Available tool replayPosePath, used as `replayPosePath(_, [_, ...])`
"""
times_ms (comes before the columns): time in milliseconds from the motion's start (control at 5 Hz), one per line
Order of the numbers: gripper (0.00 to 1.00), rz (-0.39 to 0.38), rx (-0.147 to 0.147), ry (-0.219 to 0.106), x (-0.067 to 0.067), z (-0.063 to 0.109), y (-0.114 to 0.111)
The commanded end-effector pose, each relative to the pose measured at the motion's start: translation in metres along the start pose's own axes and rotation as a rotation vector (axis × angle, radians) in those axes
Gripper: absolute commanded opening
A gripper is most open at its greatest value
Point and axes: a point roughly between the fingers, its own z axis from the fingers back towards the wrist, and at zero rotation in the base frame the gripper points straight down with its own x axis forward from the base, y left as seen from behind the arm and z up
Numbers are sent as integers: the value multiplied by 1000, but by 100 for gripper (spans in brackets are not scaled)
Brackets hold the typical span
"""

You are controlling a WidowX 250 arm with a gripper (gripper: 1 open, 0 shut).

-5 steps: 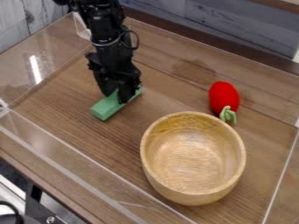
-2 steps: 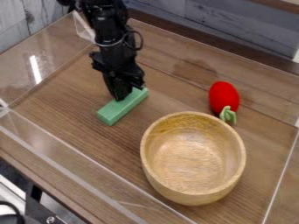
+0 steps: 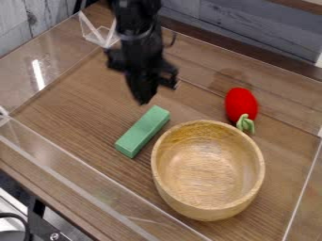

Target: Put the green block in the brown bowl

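Closed, empty gripper (image 3: 147, 94) above the table (image 3: 75, 104).
Green block (image 3: 143, 130) flat beside brown bowl (image 3: 209, 169), toward the front edge; no readable writing.

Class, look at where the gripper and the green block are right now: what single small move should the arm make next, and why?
Probably open the jaws and come back down over the green block. The gripper hangs shut above the table with nothing between its fingers, while the block lies flat on the wood just left of the brown bowl, not inside it. It seems to need a fresh grasp before any carry.
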Motion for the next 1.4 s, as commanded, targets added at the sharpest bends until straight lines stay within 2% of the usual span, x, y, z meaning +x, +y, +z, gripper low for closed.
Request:
replayPosePath(0, [100, 52, 14, -33, -13, 9, -8])
replayPosePath(200, [0, 125, 30, -33, -19, 4, -7])
replayPosePath(400, [0, 194, 46, -43, -23, 8, -13])
replayPosePath(800, [0, 221, 59, -69, -39, 13, -47])
replayPosePath(1200, [0, 201, 36, -65, -30, 20, -86])
